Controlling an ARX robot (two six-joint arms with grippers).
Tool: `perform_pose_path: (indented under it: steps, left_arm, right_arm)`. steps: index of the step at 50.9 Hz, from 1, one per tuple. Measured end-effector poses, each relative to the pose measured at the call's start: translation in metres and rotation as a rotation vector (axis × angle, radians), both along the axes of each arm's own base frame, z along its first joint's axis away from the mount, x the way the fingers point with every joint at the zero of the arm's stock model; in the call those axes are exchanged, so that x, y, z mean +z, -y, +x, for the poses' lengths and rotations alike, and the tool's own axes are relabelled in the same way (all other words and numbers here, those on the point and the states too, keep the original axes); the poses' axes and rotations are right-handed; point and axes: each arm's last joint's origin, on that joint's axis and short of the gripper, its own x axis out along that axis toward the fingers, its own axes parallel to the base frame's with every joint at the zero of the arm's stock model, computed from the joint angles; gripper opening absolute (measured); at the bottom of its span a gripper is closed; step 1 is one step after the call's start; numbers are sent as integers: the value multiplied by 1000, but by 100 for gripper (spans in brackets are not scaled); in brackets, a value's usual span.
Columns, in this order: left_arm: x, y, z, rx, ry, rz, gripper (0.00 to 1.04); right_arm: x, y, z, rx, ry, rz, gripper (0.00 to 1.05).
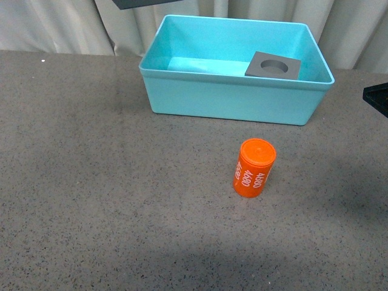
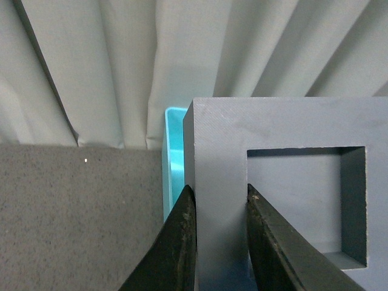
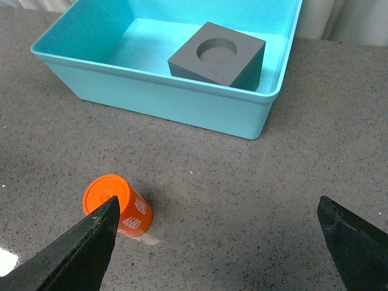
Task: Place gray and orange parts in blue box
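Task partly done. The round-recess gray cube (image 1: 273, 65) rests inside the blue box (image 1: 230, 103), at its right front corner. The left gripper (image 2: 219, 200) is clamped on one wall of the square-recess gray cube (image 2: 273, 127) — apparently by the box's left edge, not yet released. The orange cylinder (image 1: 254, 168) stands on the table (image 1: 91, 182) before the box's front wall — untouched. The right gripper (image 3: 218, 203) hangs near it, jaws wide apart.
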Motion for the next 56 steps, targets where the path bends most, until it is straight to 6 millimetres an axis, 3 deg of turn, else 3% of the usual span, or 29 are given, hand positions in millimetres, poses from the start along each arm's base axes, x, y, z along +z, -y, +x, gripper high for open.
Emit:
perform_pose_path:
  steps: [5, 11, 26, 40, 56]
  left_arm:
    - [-7, 0, 16, -8, 7, -10, 18]
    - [-30, 2, 35, -38, -47, -2, 18]
    - [-53, 9, 62, -81, -117, 14, 18]
    - [-81, 22, 76, -111, -185, 24, 18]
    - [-95, 29, 83, -125, -212, 28, 18]
  right_arm:
    - [0, 0, 0, 0, 0, 0, 95]
    - [0, 0, 0, 0, 0, 0, 95]
    - [0, 0, 0, 0, 0, 0, 95]
    - [0, 0, 0, 0, 0, 0, 95]
    - [0, 0, 0, 0, 0, 0, 95]
